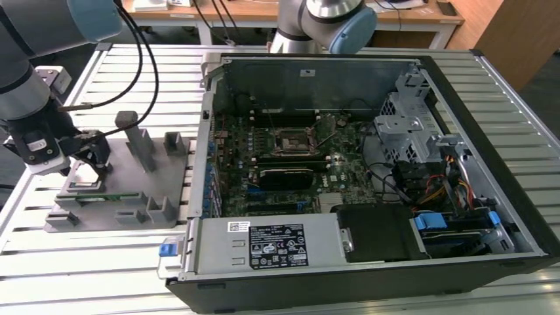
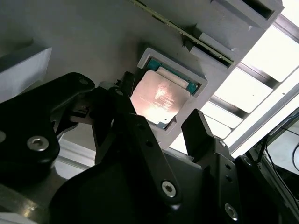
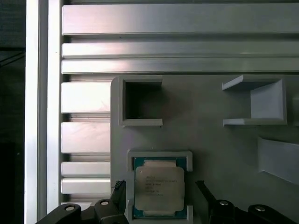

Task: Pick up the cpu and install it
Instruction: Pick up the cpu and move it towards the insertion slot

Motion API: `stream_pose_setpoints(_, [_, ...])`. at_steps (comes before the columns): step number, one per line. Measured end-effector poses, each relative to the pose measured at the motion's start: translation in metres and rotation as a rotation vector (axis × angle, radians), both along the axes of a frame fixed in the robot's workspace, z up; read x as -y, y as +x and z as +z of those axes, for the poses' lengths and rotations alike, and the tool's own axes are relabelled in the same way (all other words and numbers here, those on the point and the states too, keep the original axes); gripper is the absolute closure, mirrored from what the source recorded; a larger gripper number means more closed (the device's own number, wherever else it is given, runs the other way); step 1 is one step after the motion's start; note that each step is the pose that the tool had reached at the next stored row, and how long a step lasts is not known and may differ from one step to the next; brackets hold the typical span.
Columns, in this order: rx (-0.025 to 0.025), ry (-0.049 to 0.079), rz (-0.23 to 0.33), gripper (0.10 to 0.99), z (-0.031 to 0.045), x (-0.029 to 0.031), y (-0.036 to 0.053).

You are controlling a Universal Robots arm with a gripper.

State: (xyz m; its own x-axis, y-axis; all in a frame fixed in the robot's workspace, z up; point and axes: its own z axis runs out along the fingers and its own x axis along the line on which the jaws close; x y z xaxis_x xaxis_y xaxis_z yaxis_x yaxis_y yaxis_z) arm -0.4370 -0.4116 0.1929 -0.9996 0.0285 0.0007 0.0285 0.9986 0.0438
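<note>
Hovering straight above the cpu [image 3: 159,189], the hand [image 3: 160,185] is spread, one finger off each of two opposite edges of the chip, neither touching. The cpu lies flat, metal face up, seated in its square pocket in the grey fixture [image 3: 210,154] on the slatted tabletop [image 1: 88,262]. Near square, no long axis to favour. The motherboard socket [image 1: 292,141] sits well apart, toward the exterior view's right.
</note>
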Motion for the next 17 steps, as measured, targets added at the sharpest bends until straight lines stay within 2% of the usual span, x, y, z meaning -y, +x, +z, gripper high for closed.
stream_pose_setpoints(7, [-0.0001,0.0,0.0,0.404,-0.0054,-0.0003,0.0])
stream_pose_setpoints(17, [-0.0002,0.0,0.0,0.416,-0.0081,-0.002,-0.0001])
